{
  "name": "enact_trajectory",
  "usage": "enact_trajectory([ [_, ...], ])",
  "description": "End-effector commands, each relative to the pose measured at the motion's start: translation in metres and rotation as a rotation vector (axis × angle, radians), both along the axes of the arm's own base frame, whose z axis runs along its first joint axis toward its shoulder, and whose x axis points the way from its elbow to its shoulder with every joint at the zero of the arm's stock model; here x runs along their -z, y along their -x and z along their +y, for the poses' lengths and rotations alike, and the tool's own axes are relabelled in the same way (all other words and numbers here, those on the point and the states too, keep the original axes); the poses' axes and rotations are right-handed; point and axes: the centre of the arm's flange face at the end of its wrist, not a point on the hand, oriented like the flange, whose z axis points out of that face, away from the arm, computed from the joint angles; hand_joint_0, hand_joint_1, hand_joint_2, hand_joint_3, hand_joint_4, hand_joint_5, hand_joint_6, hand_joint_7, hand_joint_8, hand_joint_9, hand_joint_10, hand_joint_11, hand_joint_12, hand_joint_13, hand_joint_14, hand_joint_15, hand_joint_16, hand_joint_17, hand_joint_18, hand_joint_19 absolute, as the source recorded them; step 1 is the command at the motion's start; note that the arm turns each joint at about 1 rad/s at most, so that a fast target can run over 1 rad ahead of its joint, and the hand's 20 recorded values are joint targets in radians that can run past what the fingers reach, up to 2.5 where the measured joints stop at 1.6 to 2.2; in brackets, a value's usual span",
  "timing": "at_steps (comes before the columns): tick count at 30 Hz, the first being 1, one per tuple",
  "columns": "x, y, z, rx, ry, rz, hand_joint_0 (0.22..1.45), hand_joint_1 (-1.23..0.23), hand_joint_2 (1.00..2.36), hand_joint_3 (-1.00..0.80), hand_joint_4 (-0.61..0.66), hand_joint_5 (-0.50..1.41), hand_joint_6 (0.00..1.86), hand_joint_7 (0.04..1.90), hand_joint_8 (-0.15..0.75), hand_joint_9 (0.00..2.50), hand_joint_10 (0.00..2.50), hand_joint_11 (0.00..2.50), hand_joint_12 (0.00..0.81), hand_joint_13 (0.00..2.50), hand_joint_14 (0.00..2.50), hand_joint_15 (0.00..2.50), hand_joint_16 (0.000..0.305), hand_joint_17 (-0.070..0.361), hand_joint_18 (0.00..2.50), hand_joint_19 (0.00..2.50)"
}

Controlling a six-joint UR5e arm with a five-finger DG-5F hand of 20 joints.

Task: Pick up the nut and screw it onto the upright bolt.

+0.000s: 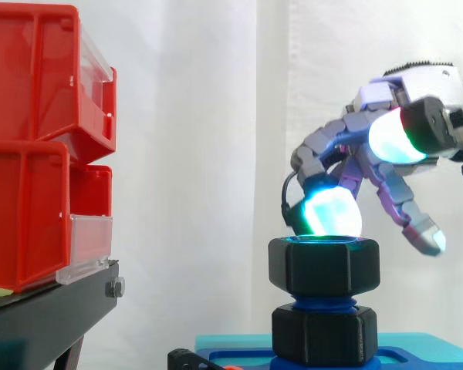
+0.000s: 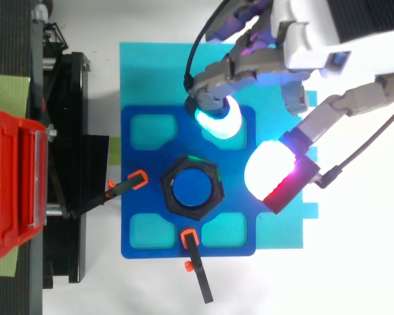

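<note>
- Side view: the nut (image 1: 324,266) sits on the upright bolt (image 1: 324,299), level as far as I can judge. A short band of blue thread shows between it and the black hex collar (image 1: 324,335) at the bolt's foot.
- The robot hand (image 1: 428,81) comes in from 3 o'clock, its fingers spread and only loosely bent, holding nothing. One glowing pad (image 1: 332,214) appears just over the nut's top rim at 12 o'clock (from this angle I cannot tell whether it touches).
- The red bins (image 1: 31,154) stand well apart at 9 o'clock and play no part.
- Top view: the nut is a black hexagon ringing the bolt's blue top, in the middle of the blue plate (image 2: 141,230). Two orange-tipped clamps (image 2: 138,178) lie at its 9 and 6 o'clock.
- Here the fingertips stand clear of the nut: one cyan pad lies at about 1 o'clock from it and a white-magenta one at 3 o'clock, neither on its flats.
- Progress, as I judge it: the pick-up and the placing on the bolt are done, and the nut looks to be on the thread. The thread showing underneath suggests some turns may be left, so the robot hand would need to close on the flats again.
</note>
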Motion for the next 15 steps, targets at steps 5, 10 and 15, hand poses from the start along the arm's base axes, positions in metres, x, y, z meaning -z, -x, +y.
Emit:
enact_trajectory([
  [5, -0.031, -0.006, 0.003, -0.002, 0.006, -0.037, 0.51, -0.29, 1.0, -0.5, 0.1, -0.02, 0.51, 1.05, 0.244, 1.53, 0.01, 0.3, 0.299, 0.89, 0.0, 0.11, 0.03, 0.068, 0.53, 0.2],
  [10, -0.01, -0.014, 0.007, -0.004, 0.009, -0.019, 0.5, -0.3, 1.0, -0.5, 0.2, -0.06, 0.5, 0.8, 0.221, 1.37, 0.01, 0.19, 0.297, 0.78, 0.0, 0.09, 0.034, 0.076, 0.43, 0.21],
  [15, 0.003, -0.021, 0.017, -0.017, 0.001, -0.019, 0.47, -0.29, 1.0, -0.5, 0.1, -0.14, 0.5, 0.61, 0.215, 0.82, 0.0, 0.0, 0.33, 0.43, 0.0, 0.01, 0.037, 0.084, 0.07, 0.09],
])
